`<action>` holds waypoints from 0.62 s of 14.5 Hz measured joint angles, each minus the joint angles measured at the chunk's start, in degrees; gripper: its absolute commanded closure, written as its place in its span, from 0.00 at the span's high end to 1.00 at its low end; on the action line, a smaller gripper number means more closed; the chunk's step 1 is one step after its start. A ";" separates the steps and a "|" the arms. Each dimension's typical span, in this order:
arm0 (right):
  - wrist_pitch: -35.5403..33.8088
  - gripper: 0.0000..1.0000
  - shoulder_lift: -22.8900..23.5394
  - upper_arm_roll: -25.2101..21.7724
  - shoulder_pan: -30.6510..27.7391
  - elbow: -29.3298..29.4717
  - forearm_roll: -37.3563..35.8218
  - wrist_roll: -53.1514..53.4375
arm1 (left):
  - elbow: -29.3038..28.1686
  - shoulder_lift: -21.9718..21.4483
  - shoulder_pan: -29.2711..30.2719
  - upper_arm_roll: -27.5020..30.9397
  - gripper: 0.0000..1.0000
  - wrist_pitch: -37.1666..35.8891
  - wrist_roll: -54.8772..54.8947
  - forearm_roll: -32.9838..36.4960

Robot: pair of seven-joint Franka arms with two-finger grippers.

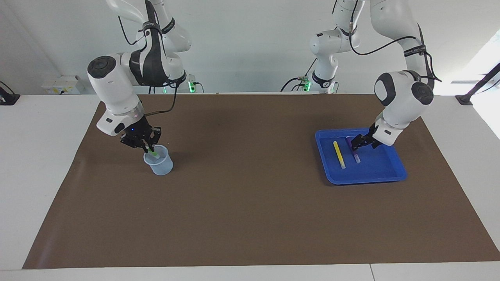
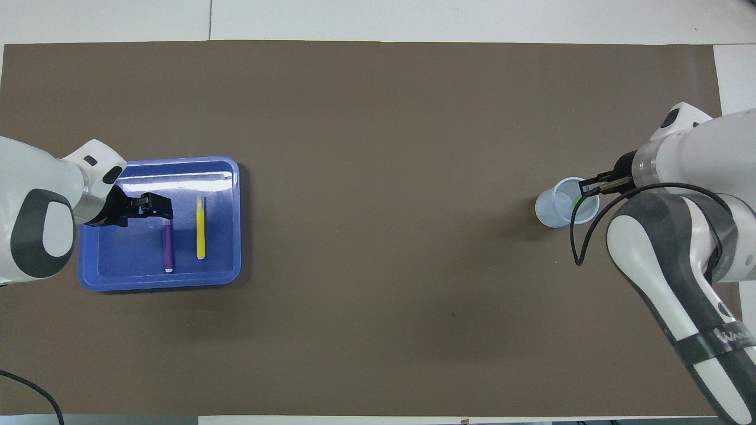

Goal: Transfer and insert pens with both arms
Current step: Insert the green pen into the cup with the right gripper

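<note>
Right end effector (image 1: 150,148) clamped on green pen (image 1: 154,152), tip in cup (image 1: 159,160). Left end effector (image 1: 358,143) spread wide over purple pen (image 1: 352,150) in blue tray (image 1: 375,169), possibly touching. Yellow pen (image 1: 339,154) alongside.

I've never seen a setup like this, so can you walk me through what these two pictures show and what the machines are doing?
These are two white robot arms at a table covered with a brown mat. One picture is taken from across the table, looking at the robots; the other looks down from above their own end, so the sides are swapped between them.

On the mat stand a pale cup and a blue tray. In the tray lie a yellow pen and a purple pen.

The right gripper is shut on a green pen, whose lower end is in the cup. The left gripper is low over the purple pen, fingers open, holding nothing.
</note>
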 measured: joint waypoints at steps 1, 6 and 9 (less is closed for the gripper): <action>1.21 0.00 0.02 0.14 0.18 -1.04 0.00 0.00 | -0.62 0.88 -0.02 -0.06 0.93 1.28 1.12 1.15; 2.51 0.36 0.00 0.48 0.38 -2.49 0.00 0.00 | -0.99 3.51 -0.24 -0.54 0.80 3.60 2.46 4.35; 2.50 0.62 -0.03 0.37 0.34 -2.50 0.00 0.00 | -1.07 3.64 -0.24 -0.54 0.66 3.60 2.68 4.40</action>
